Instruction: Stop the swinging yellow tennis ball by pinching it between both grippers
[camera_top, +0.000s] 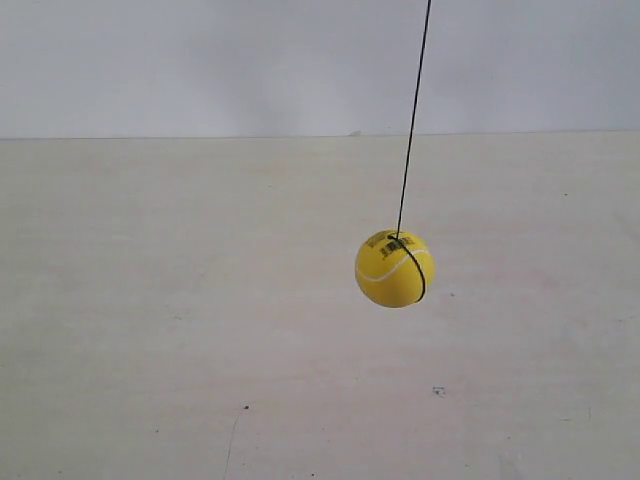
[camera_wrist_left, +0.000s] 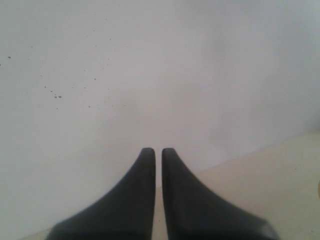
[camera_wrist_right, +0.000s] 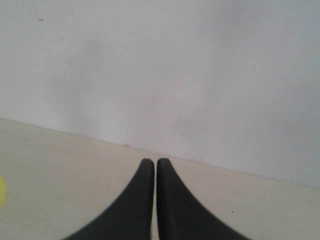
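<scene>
The yellow tennis ball (camera_top: 394, 268) hangs on a thin dark string (camera_top: 412, 120) right of centre in the exterior view, above the pale table, its white seam and black label facing the camera. No arm shows in that view. My left gripper (camera_wrist_left: 156, 150) is shut with nothing between its black tapered fingers and faces the wall. A yellow sliver at the left wrist view's edge (camera_wrist_left: 318, 190) may be the ball. My right gripper (camera_wrist_right: 152, 161) is also shut and empty. A yellow patch of the ball (camera_wrist_right: 2, 190) sits at that frame's border, far from the fingertips.
The beige table (camera_top: 200, 330) runs back to a plain white wall (camera_top: 200, 60). Small dark specks (camera_top: 438, 391) mark the tabletop, and scattered specks dot the wall (camera_wrist_left: 57, 96) in the left wrist view.
</scene>
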